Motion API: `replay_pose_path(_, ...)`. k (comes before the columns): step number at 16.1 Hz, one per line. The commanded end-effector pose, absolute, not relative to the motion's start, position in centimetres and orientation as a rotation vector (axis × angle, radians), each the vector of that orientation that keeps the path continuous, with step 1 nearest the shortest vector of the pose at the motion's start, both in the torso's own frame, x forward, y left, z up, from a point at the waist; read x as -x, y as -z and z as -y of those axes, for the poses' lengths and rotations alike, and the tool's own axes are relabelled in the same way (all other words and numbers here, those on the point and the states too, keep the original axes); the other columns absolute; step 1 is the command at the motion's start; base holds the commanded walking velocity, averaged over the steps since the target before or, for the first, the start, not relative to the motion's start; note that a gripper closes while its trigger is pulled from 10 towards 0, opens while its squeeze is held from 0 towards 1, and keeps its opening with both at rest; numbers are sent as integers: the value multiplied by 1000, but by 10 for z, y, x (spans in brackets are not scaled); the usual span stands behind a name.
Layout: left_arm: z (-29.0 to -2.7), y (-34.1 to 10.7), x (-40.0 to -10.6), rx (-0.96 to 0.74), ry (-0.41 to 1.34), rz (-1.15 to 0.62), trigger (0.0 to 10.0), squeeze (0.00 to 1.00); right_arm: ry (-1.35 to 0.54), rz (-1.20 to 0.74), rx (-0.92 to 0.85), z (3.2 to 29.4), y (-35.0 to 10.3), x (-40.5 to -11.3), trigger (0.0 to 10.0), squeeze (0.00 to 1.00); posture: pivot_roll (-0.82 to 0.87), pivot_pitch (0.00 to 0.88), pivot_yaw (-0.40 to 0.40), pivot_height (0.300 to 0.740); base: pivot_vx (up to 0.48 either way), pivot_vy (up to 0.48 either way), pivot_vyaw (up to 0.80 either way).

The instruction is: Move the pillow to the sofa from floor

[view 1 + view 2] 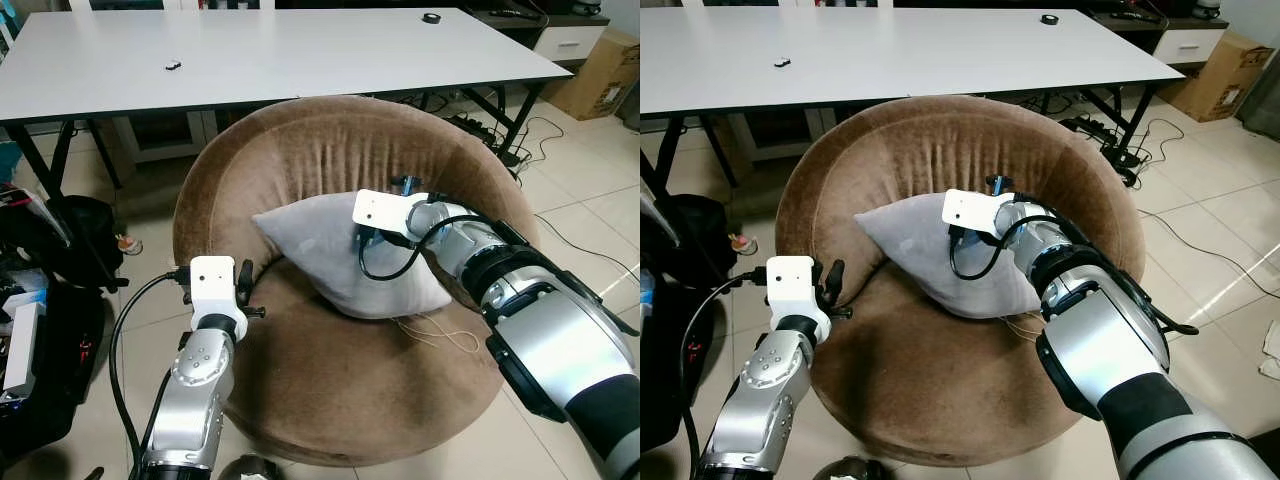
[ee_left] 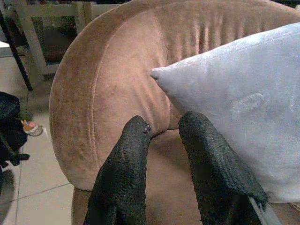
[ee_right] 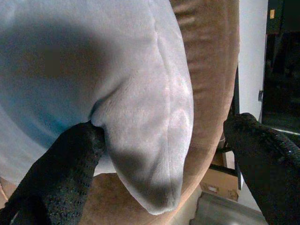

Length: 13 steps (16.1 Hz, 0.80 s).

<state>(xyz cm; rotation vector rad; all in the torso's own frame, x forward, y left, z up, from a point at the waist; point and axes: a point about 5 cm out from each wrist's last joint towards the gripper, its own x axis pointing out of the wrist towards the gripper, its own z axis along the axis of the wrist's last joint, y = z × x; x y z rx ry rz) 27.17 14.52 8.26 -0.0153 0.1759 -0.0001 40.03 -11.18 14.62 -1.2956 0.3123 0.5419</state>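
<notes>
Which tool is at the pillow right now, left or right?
The right tool: its open fingers straddle the pillow edge on the sofa. The left tool sits beside it, touching nothing.

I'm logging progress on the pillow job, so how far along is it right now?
Mostly done: the grey pillow already sits on the brown round sofa, leaning on its backrest. In hand: the right hand is open around the pillow's edge, one finger touching it. The left hand hovers open nearby. Left: withdrawing both arms.

You will find no readable text, label, brand, number or sign anywhere here, neither on the worktop at the far side nor on the cardboard box far right.
</notes>
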Motion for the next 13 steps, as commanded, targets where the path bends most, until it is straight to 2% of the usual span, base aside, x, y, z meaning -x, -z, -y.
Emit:
replay_pose_path(1, -141, -85, -274, 2, 20, -174, 10000, 0, -521, -345, 1303, 121, -146, -401, 10000, 1000, 22, 0, -98, 740, 0, 0, 0)
replay_pose_path(2, -141, -85, -274, 3, 19, -173, 10000, 0, -509, -352, 1306, 123, -147, -401, 10000, 1000, 21, 0, -97, 740, 0, 0, 0)
replay_pose_path(3, -141, -85, -275, 3, 19, -172, 10000, 0, -504, -358, 1298, 124, -148, -402, 10000, 620, 21, 0, -97, 740, 0, 0, 0)
replay_pose_path(4, -142, -86, -275, 3, 17, -170, 10000, 0, -489, -348, 1257, 126, -153, -404, 10000, 0, 21, 0, -97, 740, 0, 0, 0)
replay_pose_path(6, -142, -86, -274, 5, 15, -167, 10000, 0, -473, -340, 1034, 126, -165, -408, 10000, 0, 21, 0, -97, 740, 0, 0, 0)
replay_pose_path(8, -145, -86, -274, 2, 13, -168, 10000, 0, -468, -336, 865, 137, -178, -411, 10000, 0, 4, 0, -87, 740, 0, 0, 0)
replay_pose_path(13, -145, -85, -278, -7, 39, -176, 10000, 0, -466, -373, 704, 176, -180, -407, 10000, 0, -69, 0, -44, 740, 0, 0, 0)
